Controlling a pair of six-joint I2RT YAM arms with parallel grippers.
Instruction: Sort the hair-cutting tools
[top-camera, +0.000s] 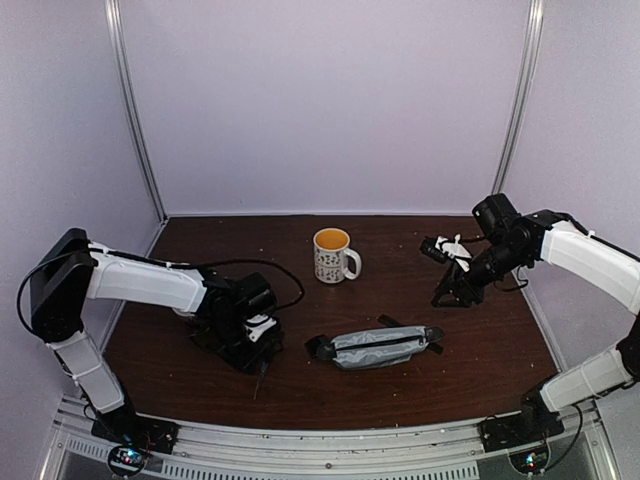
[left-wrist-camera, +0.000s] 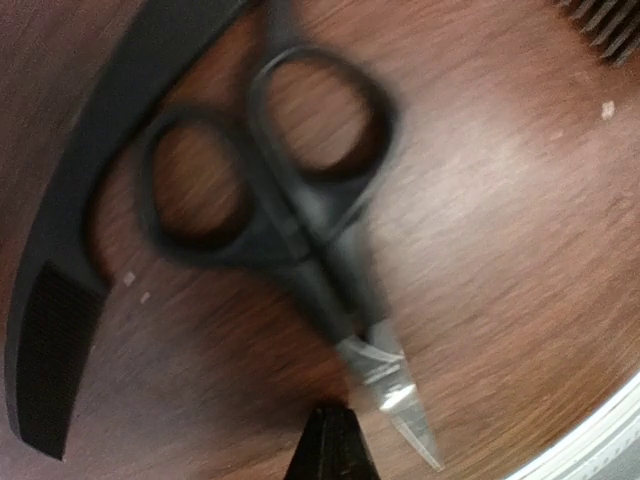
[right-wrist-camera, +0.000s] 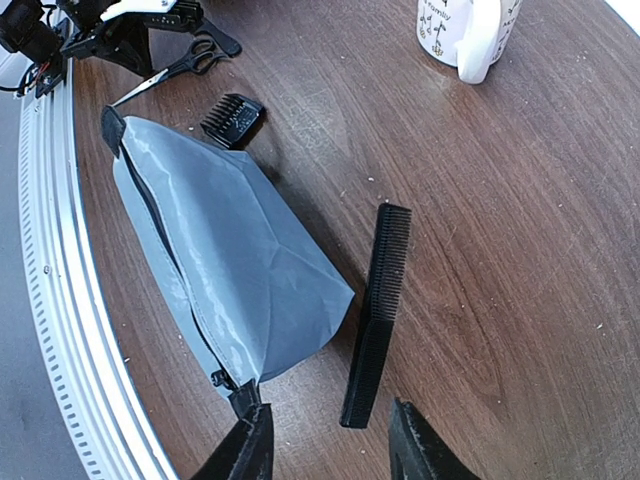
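Note:
Black-handled steel scissors (left-wrist-camera: 300, 215) lie closed on the brown table, blades toward my left gripper (left-wrist-camera: 335, 445). That gripper is shut and empty, just short of the blade tips. A flat black comb (left-wrist-camera: 65, 280) lies left of the scissors. A toothed black block (left-wrist-camera: 600, 25) shows at the top right, and also in the right wrist view (right-wrist-camera: 232, 115). My right gripper (right-wrist-camera: 330, 455) is open above a second black comb (right-wrist-camera: 378, 310) beside the grey zip pouch (right-wrist-camera: 220, 250). In the top view the left gripper (top-camera: 256, 350) is low over the scissors (top-camera: 262, 376). The right gripper (top-camera: 450, 293) hangs at the right.
A patterned mug (top-camera: 333, 255) stands at the middle back of the table. The grey pouch (top-camera: 375, 347) lies near the front centre. A metal rail (right-wrist-camera: 60, 300) runs along the table's near edge. White walls close in the back and both sides.

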